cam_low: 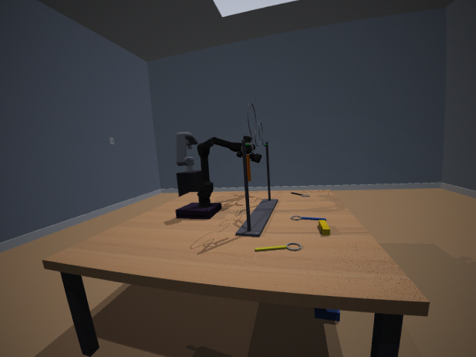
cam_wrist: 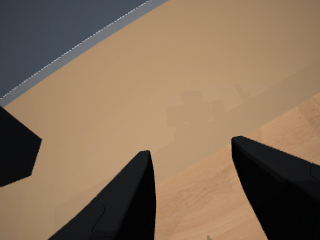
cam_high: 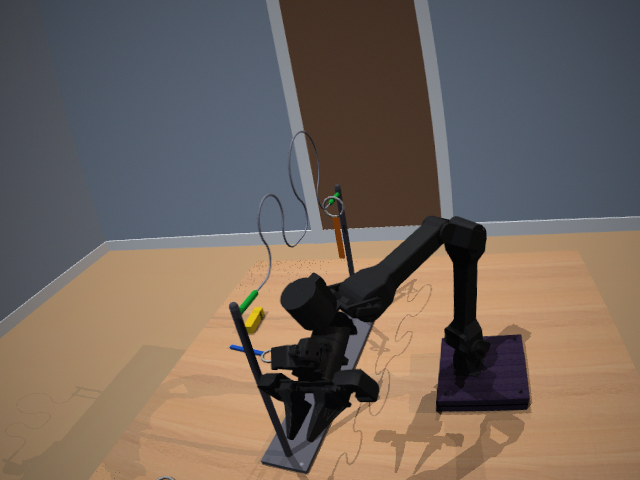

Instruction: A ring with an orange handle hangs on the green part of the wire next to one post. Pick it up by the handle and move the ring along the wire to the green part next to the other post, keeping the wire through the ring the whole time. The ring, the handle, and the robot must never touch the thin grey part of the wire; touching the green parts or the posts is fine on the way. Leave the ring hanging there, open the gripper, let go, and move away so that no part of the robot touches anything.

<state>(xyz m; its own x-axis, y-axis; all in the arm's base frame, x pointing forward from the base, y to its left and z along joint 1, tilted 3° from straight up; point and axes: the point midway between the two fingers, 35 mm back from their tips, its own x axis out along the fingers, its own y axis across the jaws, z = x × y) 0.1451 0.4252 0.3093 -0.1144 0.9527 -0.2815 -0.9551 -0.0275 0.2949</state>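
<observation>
Ring: the grey ring (cam_high: 332, 205) hangs on the short green part of the wire (cam_high: 335, 196), right beside the top of the far post (cam_high: 343, 227); from the side of the room it shows at the nearer-looking post (cam_low: 245, 188).
Handle: the orange handle (cam_high: 338, 237) hangs straight down from the ring, close alongside that post, untouched by the arm.
Wire: the thin grey wire (cam_high: 289, 196) loops up and over between the two posts and comes down to the other green part (cam_high: 248, 300), which meets the near post (cam_high: 258, 372) just below its top.
Stand: both posts rise from a long dark base plate (cam_low: 258, 216) lying on the bench (cam_low: 153, 253).
Arm: the black arm (cam_high: 403, 258) reaches from its dark purple base (cam_high: 483, 374) over the plate towards the near post.
End effector: the end effector (cam_high: 305, 421) points down and outward up at about the height of the post tops, its fingers partly spread with a plain gap between them; only floor and bench show through that gap, so it holds nothing.
Loose items: a blue-handled ring (cam_low: 307, 218) and a yellow block (cam_low: 323, 227) lie just beside each other; a yellow-handled ring (cam_low: 278, 247) lies nearer the front edge, and a dark-handled ring (cam_low: 300, 194) lies far back.
</observation>
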